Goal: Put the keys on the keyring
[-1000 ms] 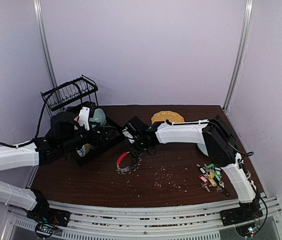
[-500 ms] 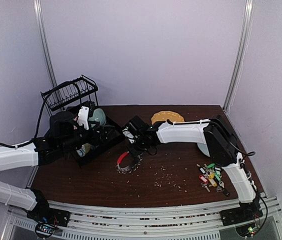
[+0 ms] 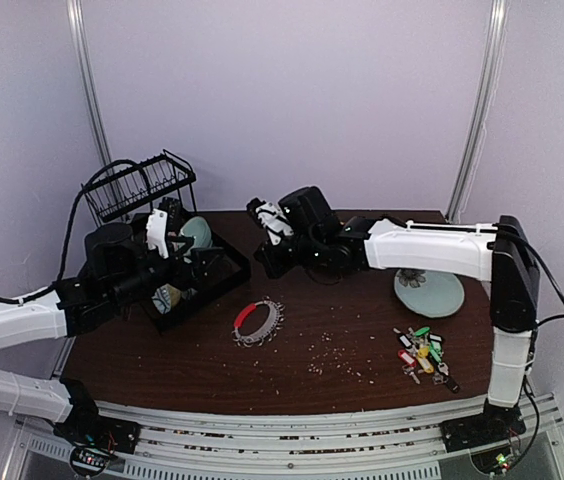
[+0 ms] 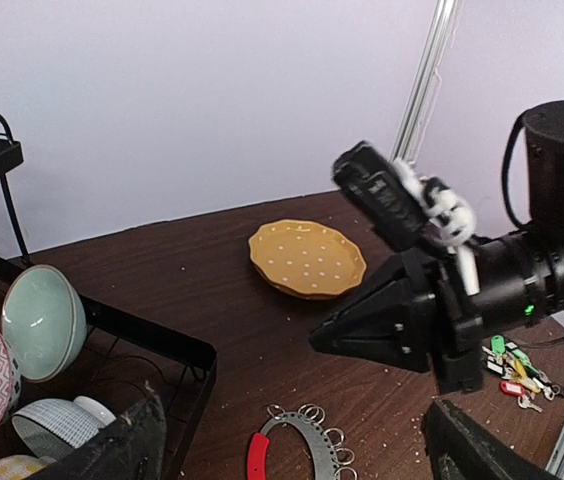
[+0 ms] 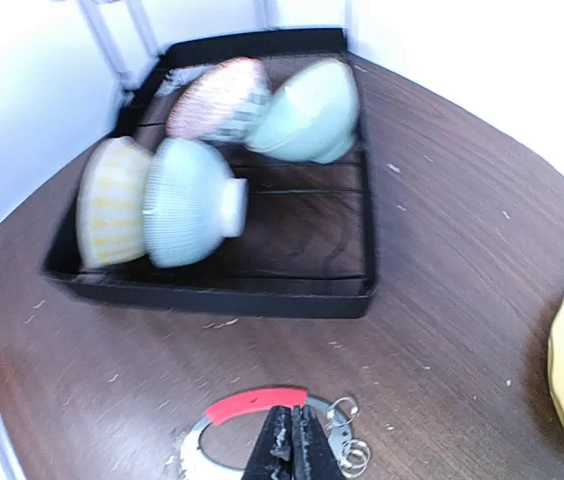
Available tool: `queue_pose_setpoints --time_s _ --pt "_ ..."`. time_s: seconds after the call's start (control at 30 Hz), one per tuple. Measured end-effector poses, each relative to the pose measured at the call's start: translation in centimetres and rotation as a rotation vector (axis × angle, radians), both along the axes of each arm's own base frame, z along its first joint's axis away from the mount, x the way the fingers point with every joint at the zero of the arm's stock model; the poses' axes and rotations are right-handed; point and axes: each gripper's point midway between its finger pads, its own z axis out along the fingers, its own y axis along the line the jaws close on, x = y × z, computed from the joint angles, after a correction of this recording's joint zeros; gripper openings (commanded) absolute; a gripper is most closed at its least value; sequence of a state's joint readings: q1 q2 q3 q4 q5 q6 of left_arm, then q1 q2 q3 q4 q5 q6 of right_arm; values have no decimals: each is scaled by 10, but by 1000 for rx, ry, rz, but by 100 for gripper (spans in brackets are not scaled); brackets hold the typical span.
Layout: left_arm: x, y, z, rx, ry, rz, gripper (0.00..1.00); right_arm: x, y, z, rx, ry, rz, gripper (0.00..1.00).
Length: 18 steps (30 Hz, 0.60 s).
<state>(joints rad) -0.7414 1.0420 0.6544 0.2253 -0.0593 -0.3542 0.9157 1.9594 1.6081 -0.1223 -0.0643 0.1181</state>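
The keyring (image 3: 255, 322), a red arc and grey band fringed with silver loops, lies flat on the brown table (image 3: 162, 365). It shows in the left wrist view (image 4: 307, 448) and the right wrist view (image 5: 254, 403). The keys (image 3: 422, 352) with coloured tags lie in a heap at the right front, also seen in the left wrist view (image 4: 515, 365). My right gripper (image 3: 261, 270) is shut and empty, raised above and behind the keyring (image 5: 288, 432). My left gripper (image 3: 194, 268) is open and empty over the dish rack's near edge, its fingers (image 4: 134, 440) wide apart.
A black dish rack (image 3: 224, 275) with several bowls (image 5: 190, 200) stands at the left. A yellow dotted plate (image 4: 307, 258) lies at the back. A pale teal plate (image 3: 429, 292) lies at the right. Crumbs are scattered around the keyring.
My right arm has risen and pulled back from the keyring, its gripper shut and empty. The teal plate now shows. My left arm has shifted slightly up and left.
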Motion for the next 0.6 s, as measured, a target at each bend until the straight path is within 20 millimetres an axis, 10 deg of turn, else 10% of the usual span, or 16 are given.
queue_pose_setpoints --time_s 0.37,0.6 --pt "3 0 -11 20 30 13 93 34 -4 -135 -245 141 -214 47" --pt "5 -1 -19 38 48 18 93 35 -8 -155 -284 176 -251 43"
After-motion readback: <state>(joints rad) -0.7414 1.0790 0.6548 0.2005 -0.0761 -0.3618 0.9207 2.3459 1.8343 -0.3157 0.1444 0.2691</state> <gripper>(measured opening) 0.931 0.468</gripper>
